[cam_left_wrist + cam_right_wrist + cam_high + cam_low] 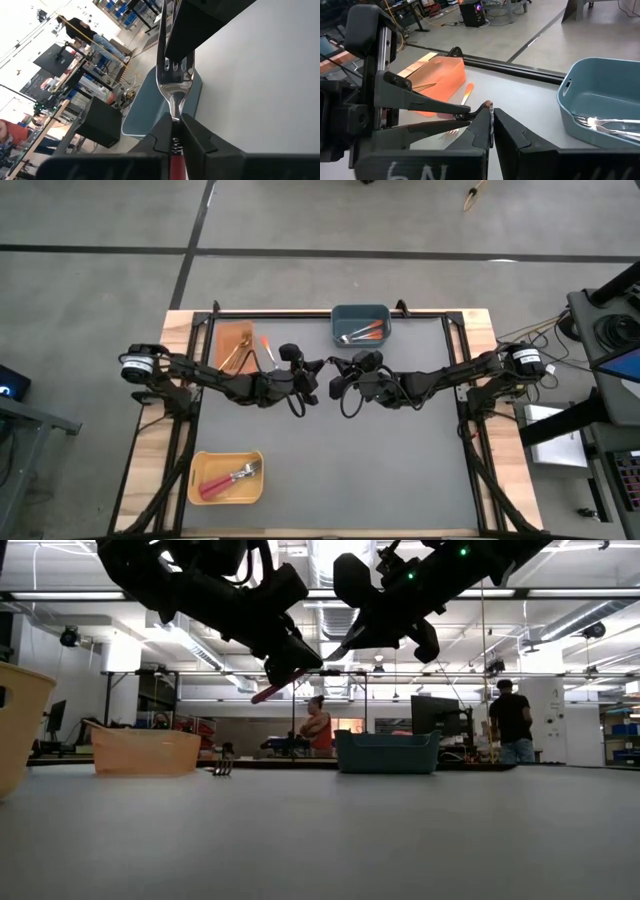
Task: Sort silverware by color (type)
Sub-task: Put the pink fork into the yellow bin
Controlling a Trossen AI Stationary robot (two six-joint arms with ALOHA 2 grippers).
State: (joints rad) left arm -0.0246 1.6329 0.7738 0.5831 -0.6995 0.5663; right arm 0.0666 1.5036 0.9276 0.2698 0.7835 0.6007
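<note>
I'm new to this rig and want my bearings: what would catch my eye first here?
Both grippers meet in mid-air above the table's centre: the left gripper and the right gripper are both shut on one red-handled fork. Around them stand three bins: orange and blue-grey at the far edge, yellow near the front left.

white marks, perhaps "6n", on the right hand.

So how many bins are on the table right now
3: a blue-grey bin at the far edge, an orange bin at the far left, and a yellow bin near the front left.
</note>
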